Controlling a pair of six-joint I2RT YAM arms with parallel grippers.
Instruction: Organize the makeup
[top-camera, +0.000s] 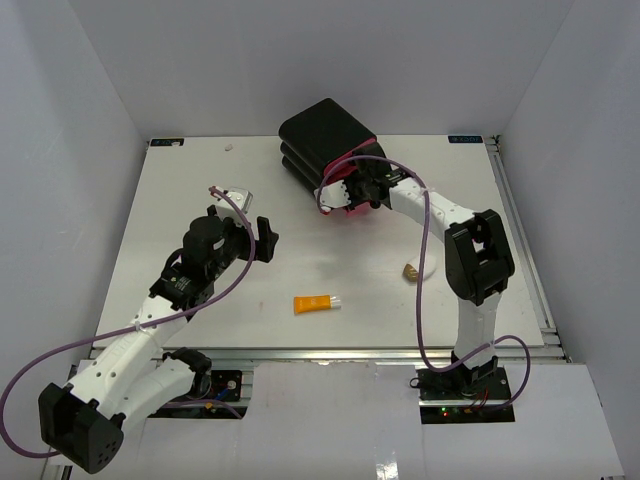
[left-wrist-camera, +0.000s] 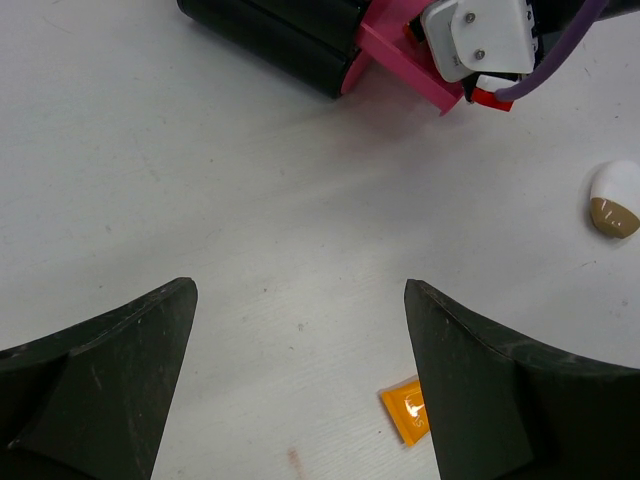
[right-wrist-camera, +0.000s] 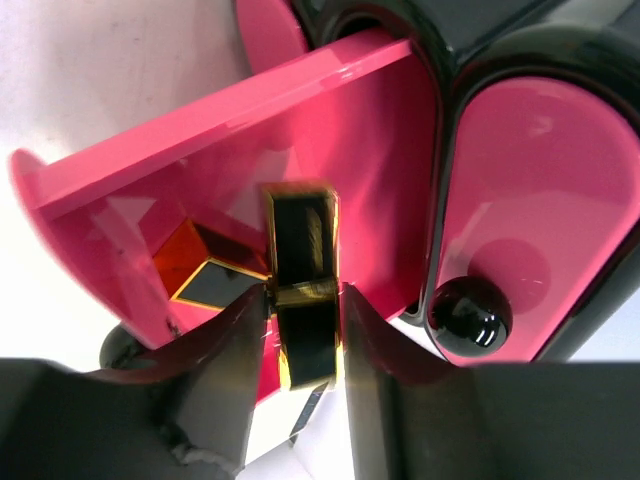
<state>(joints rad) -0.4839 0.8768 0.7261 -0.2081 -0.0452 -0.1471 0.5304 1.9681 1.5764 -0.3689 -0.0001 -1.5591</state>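
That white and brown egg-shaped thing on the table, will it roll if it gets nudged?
Probably: the egg-shaped piece is rounded all over and lies free on the smooth table, so a nudge would likely send it wobbling off. Its curved sides might also slip in a pinch.

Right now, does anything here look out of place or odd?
Nothing spilled or broken. The black three-drawer box sits skewed, one pink drawer pulled out; an orange white-capped tube and a white-and-brown egg-shaped piece lie loose.

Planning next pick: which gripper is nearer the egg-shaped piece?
Right: right gripper sits at the pink drawer beyond the egg-shaped piece; left gripper is farther, across the table.
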